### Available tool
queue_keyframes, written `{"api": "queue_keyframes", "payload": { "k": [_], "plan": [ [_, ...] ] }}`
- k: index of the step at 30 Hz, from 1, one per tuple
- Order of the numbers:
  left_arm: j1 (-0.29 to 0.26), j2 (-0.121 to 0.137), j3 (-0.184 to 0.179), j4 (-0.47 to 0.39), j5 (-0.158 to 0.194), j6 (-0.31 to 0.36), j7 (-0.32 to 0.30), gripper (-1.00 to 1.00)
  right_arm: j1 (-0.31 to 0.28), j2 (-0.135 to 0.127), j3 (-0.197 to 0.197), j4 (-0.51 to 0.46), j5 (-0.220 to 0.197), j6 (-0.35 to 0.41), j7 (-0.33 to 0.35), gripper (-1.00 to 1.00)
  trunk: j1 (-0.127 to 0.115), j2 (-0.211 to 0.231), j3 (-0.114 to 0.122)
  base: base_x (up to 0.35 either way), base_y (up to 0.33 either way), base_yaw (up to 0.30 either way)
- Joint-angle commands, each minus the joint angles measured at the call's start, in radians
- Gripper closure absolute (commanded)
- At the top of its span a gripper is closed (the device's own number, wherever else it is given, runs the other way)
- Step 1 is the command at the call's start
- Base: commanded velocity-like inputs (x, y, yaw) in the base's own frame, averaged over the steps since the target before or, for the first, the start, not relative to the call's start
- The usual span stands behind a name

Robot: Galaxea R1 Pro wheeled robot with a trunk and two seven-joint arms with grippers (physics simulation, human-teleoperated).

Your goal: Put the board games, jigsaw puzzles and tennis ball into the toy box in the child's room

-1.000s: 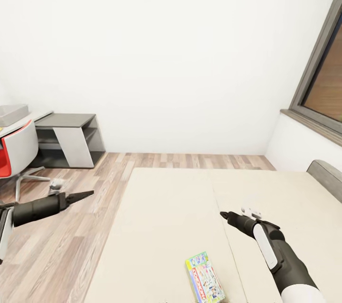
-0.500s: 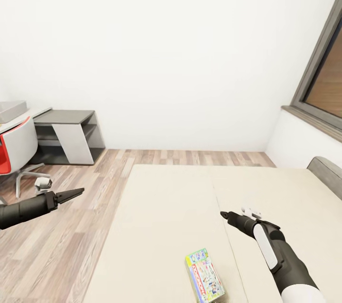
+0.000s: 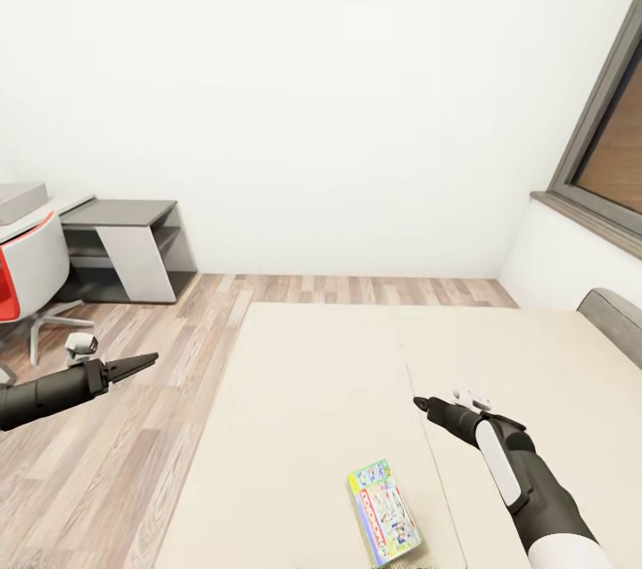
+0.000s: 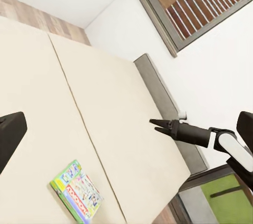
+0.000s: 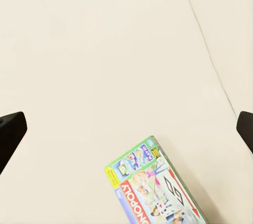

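Lighting: bright, even, diffuse simulator render; shadows faint and soft; no glare; focus sharp throughout; straight lines tilted toward frame edges.

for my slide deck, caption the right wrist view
Flat green-edged board game box lying on the plain beige mattress, seen from above.

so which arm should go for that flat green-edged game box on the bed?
Right, probably. The right pincer hovers over the beige bed, well above and off to one side of the flat green-edged game box, which sits in its wrist view. The left pincer is out over the wood-plank floor, farther from the box.
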Motion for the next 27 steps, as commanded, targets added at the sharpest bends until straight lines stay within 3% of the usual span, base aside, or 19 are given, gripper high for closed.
{"api": "queue_keyframes", "payload": {
  "k": [1,27],
  "plan": [
    [-0.001,0.0,0.0,0.0,-0.003,0.011,-0.005,-1.0,-0.001,0.0,-0.002,-0.001,0.001,0.006,0.004,-1.0,0.001,-0.002,-0.004,0.0,0.0,0.0],
    [-0.001,-0.005,-0.005,0.0,-0.009,0.007,-0.003,-1.0,-0.001,-0.002,-0.002,-0.001,0.0,0.007,0.009,-1.0,0.001,-0.002,-0.047,0.0,0.0,0.0]
  ]
}}
